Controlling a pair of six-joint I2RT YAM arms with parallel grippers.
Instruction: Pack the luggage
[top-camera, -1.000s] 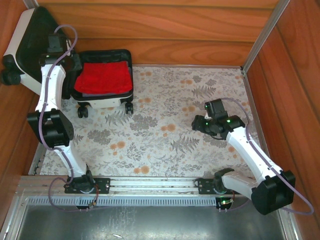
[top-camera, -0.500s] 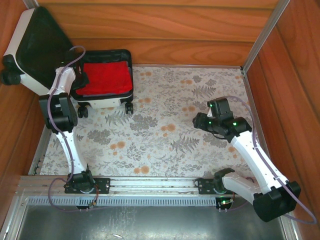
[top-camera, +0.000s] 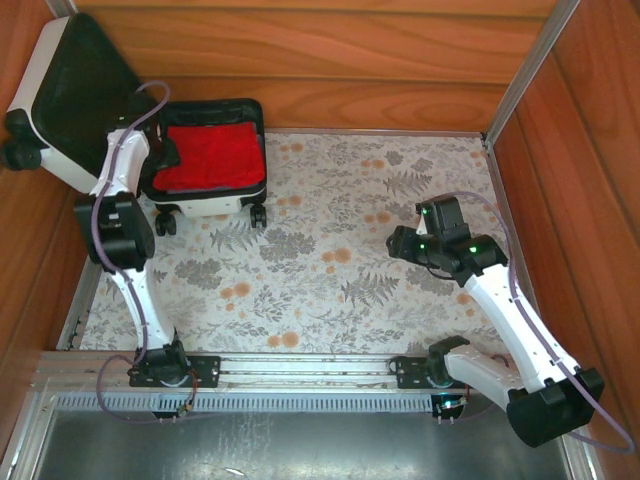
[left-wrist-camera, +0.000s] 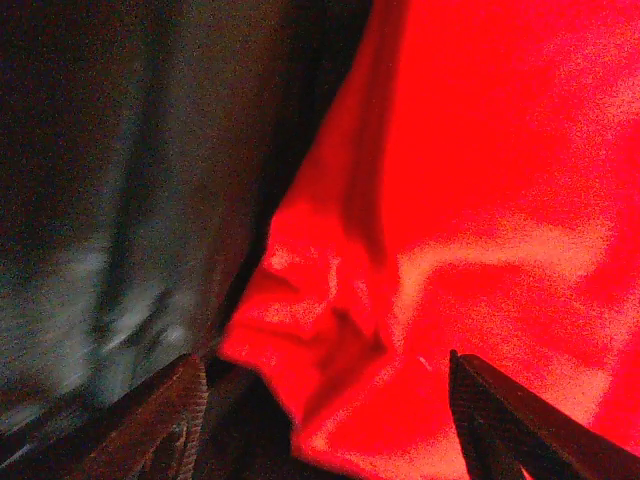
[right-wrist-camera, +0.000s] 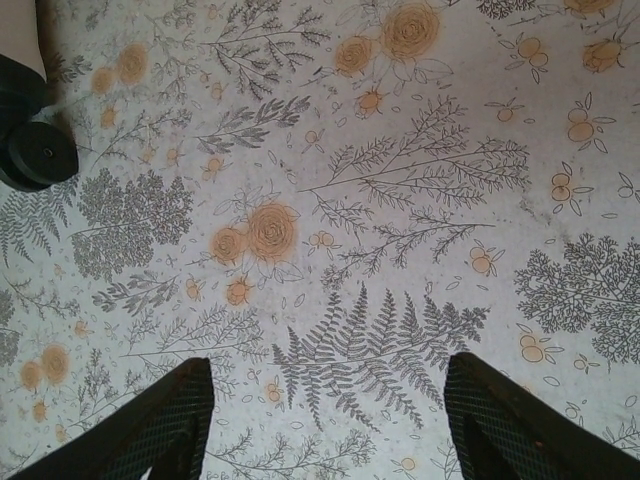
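Note:
The luggage (top-camera: 208, 194), a small white suitcase, lies open at the back left. Its black-lined lid (top-camera: 75, 85) leans against the left wall. A folded red cloth (top-camera: 212, 152) fills its base. My left gripper (top-camera: 165, 150) sits at the left edge of the base, just over the cloth. In the left wrist view the gripper (left-wrist-camera: 325, 362) is open, the red cloth (left-wrist-camera: 480, 180) lying loose between the fingers and the black lining (left-wrist-camera: 120, 150) to the left. My right gripper (top-camera: 405, 242) hangs open above the floral mat, and nothing sits in the gripper (right-wrist-camera: 328, 365) in the right wrist view.
A floral mat (top-camera: 330, 250) covers the table. Wooden walls (top-camera: 330, 60) close in the back and both sides. One black suitcase wheel (right-wrist-camera: 35, 155) shows at the left edge of the right wrist view.
The left gripper came down from the lid to the left edge of the base and then opened over the red cloth. The right arm barely shifted.

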